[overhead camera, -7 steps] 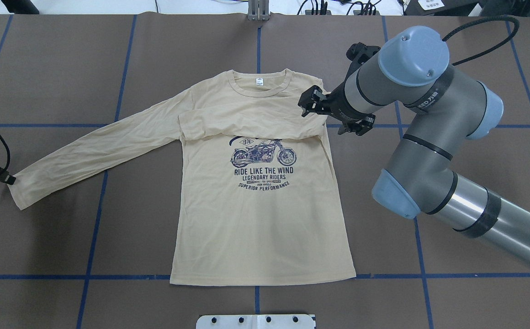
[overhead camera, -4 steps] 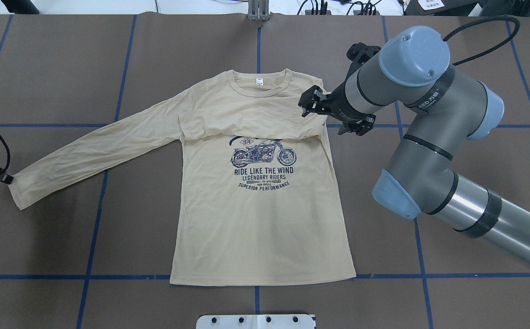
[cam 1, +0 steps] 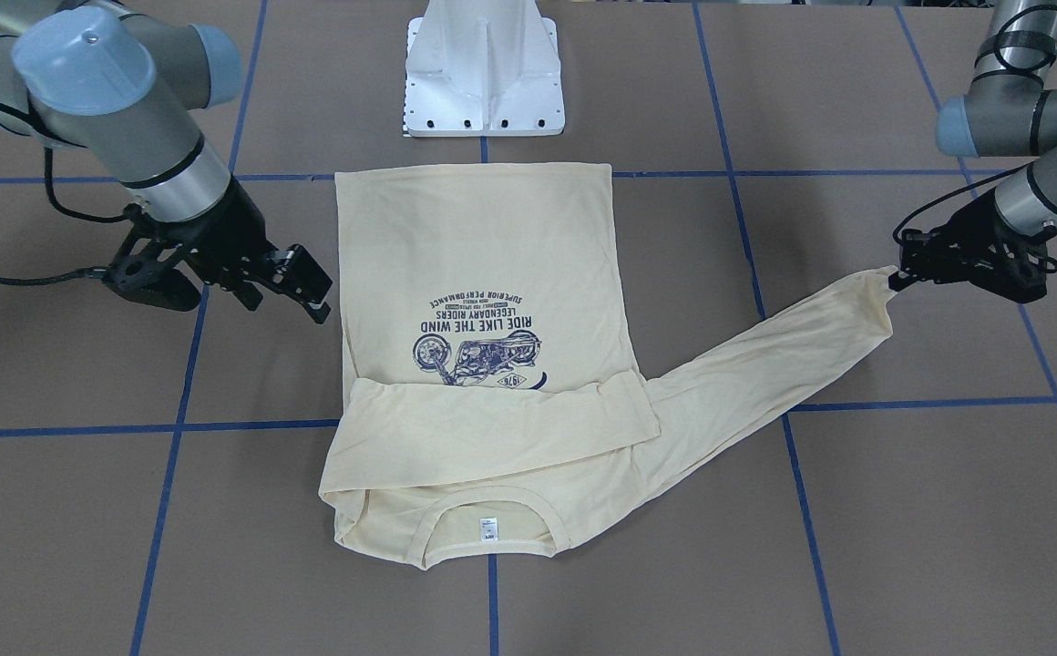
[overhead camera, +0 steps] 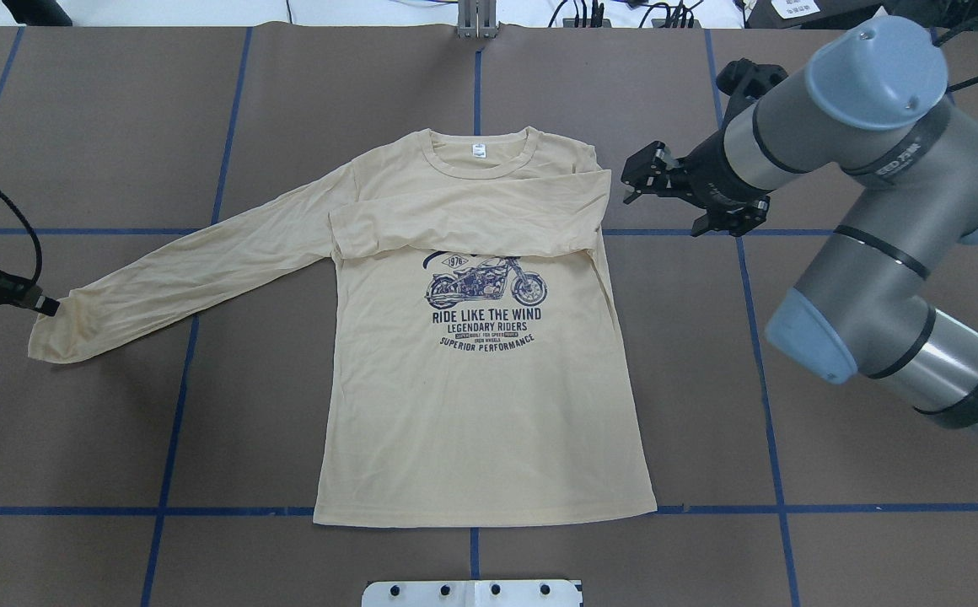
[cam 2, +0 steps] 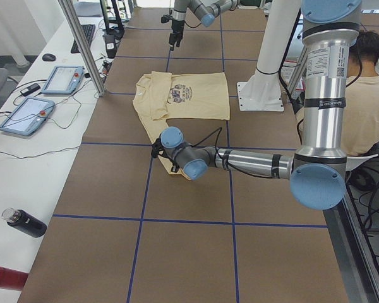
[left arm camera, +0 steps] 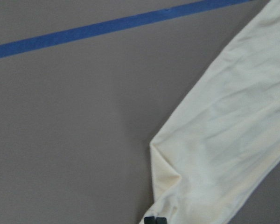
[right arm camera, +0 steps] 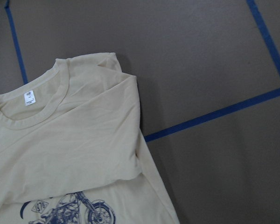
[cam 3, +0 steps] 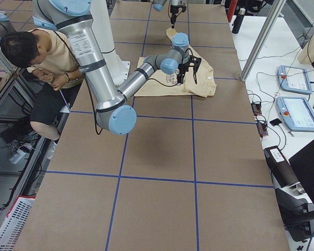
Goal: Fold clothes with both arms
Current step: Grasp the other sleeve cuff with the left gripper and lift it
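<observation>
My left gripper (overhead camera: 46, 305) was closed narrow on the cuff (overhead camera: 52, 335) of the left sleeve (overhead camera: 194, 270). In the left wrist view only the black tips showed at the bottom edge, with the pale cloth bunched against them. The cuff end looked a little raised from the desk (overhead camera: 118, 126). From there the sleeve ran stretched out to the shoulder.

My right gripper (overhead camera: 631, 179) was spread wide and held nothing. It hung just beside the shoulder on that side of the garment and was apart from the cloth.

The cream-yellow long-sleeved T-shirt (overhead camera: 480, 405) lay front up in the middle of the desk. Its ribbed neck with the small white label (overhead camera: 478, 151) pointed away from the robot, and its hem was toward the white pedestal base (cam 1: 485, 73). The right sleeve (overhead camera: 464, 219) was folded across the chest and covered the top edge of the navy motorcycle print (overhead camera: 486, 287). The body below the print lay flat, with light wrinkles.

The desk was brown and marked with blue tape lines (overhead camera: 202, 511). In the right side view a person (cam 3: 42, 57) sat behind the robot.
</observation>
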`<action>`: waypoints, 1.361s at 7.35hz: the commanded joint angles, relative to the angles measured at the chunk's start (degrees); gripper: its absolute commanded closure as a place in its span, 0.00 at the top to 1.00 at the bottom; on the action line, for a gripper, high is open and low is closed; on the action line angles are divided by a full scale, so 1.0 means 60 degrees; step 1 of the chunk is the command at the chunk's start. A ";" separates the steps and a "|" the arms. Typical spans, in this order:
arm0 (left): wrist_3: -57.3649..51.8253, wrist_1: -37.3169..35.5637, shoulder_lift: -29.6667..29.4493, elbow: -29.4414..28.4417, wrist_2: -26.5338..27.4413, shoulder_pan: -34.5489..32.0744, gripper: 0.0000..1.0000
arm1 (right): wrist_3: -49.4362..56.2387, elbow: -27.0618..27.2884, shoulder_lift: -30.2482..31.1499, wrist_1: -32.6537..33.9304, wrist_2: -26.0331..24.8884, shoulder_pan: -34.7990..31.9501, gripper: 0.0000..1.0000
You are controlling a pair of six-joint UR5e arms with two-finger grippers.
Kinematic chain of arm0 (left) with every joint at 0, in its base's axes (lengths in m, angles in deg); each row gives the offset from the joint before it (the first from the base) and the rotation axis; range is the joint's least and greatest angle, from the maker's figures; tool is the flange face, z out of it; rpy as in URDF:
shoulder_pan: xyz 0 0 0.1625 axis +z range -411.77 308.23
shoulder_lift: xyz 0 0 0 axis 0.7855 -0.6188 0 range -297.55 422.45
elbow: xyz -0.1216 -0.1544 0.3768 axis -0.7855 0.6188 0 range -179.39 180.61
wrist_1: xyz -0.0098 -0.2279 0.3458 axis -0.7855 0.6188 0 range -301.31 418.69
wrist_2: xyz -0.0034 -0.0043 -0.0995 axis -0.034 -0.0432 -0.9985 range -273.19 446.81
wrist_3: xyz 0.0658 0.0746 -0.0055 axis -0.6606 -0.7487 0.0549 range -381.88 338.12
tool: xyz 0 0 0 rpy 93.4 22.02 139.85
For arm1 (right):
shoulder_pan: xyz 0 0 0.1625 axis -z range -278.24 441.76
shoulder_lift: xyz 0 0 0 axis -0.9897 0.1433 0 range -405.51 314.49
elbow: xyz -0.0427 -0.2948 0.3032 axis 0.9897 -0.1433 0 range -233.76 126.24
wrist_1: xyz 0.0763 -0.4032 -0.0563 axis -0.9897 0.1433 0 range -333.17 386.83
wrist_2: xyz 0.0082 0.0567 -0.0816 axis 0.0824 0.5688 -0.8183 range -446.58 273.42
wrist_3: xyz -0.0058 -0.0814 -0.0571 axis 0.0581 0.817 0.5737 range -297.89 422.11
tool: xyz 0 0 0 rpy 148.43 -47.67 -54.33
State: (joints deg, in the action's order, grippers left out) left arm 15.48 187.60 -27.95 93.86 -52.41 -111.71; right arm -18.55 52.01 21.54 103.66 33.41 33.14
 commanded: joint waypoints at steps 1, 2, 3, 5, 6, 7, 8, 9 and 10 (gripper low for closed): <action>0.2432 -0.0957 -0.1710 0.0469 -0.0042 0.0014 0.00 | 0.1410 0.0154 0.0907 -0.0017 0.0480 -0.0742 0.99; 0.3403 -0.1876 -0.3026 0.0425 -0.0042 0.0160 0.00 | 0.1749 0.0140 0.1200 -0.0032 0.0481 -0.0875 0.99; 0.4456 -0.3031 -0.4547 0.0309 -0.0028 0.0567 0.00 | 0.2101 0.0140 0.1435 -0.0046 0.0466 -0.0964 0.99; 0.6655 -0.3043 -0.6471 -0.0580 -0.0057 0.1067 0.00 | 0.2614 0.0067 0.1686 -0.0061 0.0393 -0.1183 0.99; 0.7215 -0.2854 -0.7438 -0.1253 0.0509 0.1490 0.00 | 0.2733 0.0066 0.1745 -0.0061 0.0393 -0.1228 0.99; 0.7931 -0.2069 -0.7898 -0.1622 0.1385 0.2089 0.00 | 0.2734 0.0066 0.1760 -0.0061 0.0364 -0.1243 0.99; 0.8649 -0.1351 -0.8584 -0.2467 0.1770 0.2341 0.00 | 0.2734 0.0066 0.1760 -0.0061 0.0335 -0.1243 0.99; 0.8961 -0.1271 -0.9606 -0.3563 0.2050 0.2561 0.00 | 0.2734 0.0066 0.1774 -0.0061 0.0320 -0.1243 0.99; 0.8979 -0.1256 -0.9906 -0.3806 0.2386 0.2752 0.00 | 0.2734 0.0052 0.1789 -0.0061 0.0305 -0.1243 0.99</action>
State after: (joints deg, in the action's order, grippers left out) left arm 67.90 179.13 -83.31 75.05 -40.67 -96.83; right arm -2.16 52.39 32.17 103.29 35.36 25.70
